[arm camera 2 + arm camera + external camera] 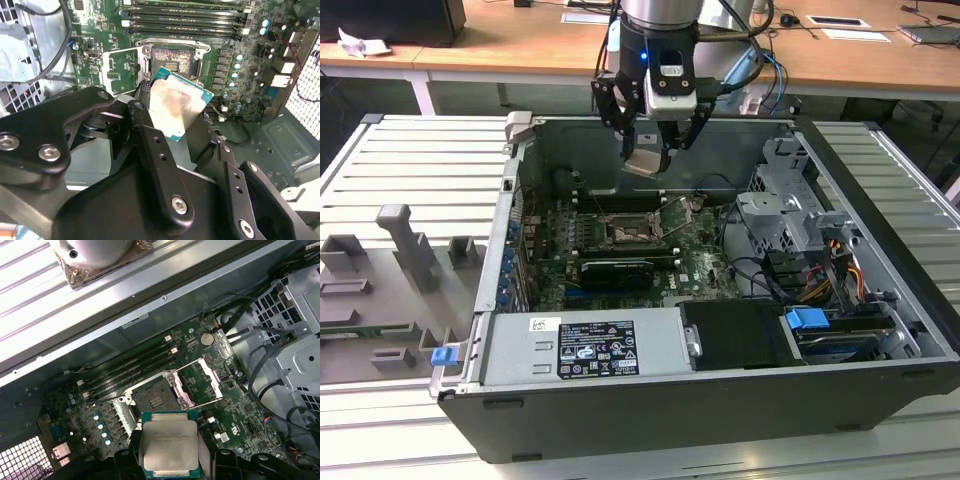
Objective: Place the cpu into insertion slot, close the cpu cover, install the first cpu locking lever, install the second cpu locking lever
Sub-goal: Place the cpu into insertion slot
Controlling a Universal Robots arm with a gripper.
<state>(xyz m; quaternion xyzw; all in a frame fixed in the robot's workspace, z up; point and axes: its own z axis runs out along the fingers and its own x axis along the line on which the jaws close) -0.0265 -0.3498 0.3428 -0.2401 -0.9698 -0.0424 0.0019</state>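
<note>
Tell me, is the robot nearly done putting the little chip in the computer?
Only started. Done: the cpu cover stands open and the insertion slot is empty, ready. In hand: the gripper holds the cpu above the board, near the slot. Left: the cpu is not seated, the cover not closed, nothing locked down.

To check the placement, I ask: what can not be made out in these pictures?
- Second wrist view: the cpu covers one edge of the insertion slot.
- Same view: the gripper hides part of the cpu's edge.
- Exterior view: the slot's contacts are too small to judge.
</note>
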